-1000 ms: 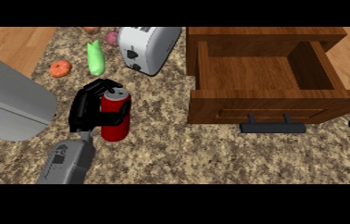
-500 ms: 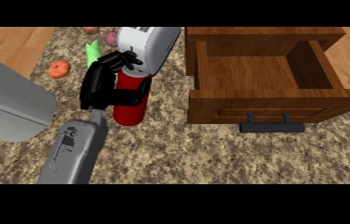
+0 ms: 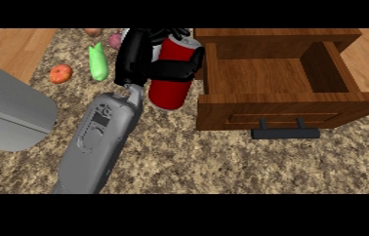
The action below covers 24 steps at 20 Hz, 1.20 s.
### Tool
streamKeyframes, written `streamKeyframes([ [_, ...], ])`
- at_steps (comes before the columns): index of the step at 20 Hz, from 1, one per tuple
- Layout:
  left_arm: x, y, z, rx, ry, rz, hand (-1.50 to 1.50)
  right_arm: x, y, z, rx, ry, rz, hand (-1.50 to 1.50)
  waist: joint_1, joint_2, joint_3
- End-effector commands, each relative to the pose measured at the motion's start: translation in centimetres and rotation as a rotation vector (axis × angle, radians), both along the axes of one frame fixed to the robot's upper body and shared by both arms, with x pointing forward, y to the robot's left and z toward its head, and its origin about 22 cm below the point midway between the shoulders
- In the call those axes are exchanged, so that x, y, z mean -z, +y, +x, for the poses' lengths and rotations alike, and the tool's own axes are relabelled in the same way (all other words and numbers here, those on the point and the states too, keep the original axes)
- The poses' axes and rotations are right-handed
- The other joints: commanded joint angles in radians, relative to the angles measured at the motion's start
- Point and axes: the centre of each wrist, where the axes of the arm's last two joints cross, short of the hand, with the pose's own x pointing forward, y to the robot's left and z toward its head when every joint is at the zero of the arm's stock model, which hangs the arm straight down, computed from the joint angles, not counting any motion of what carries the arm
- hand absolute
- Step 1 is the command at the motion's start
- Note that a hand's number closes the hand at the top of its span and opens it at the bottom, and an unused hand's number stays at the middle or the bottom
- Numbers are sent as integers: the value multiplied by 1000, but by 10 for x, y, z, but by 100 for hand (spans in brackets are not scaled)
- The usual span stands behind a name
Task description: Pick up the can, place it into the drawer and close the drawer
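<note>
A red can (image 3: 172, 84) with a silver top is off the counter, standing nearly upright. My left hand (image 3: 144, 59) is shut on it, fingers and thumb wrapped round its upper half. The can hangs just left of the open wooden drawer (image 3: 281, 114), close to its left wall. The drawer's inside shows bare wood, and its black handle (image 3: 284, 131) sticks out at the front. A grey object (image 3: 22, 113) shows at the left edge, partly out of view.
A green vegetable (image 3: 98, 64) and an orange tomato (image 3: 61, 73) lie on the speckled counter at the left. Two small reddish items (image 3: 114, 40) sit at the back. Wooden floor (image 3: 22, 45) shows beyond the counter's left edge.
My left hand has lifted the can off the counter and carried it right, up to the drawer's left wall. Hand and can now hide the white toaster.
</note>
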Motion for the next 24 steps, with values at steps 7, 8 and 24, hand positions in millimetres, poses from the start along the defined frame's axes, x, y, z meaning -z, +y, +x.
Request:
streamKeyframes([
  [7, -55, -56, 18, 26, -15, 15, 150, -3, 13, 10, -3, 2, -11, -150, 2, 1, 0],
  [8, -69, -69, 25, 11, -7, 22, 150, 13, 11, 14, -8, 12, -3, -150, -6, 3, 0],
  [24, -98, -122, 52, -14, 17, 122, 150, -9, 0, 22, -33, -9, 5, -150, -34, 9, 1],
])
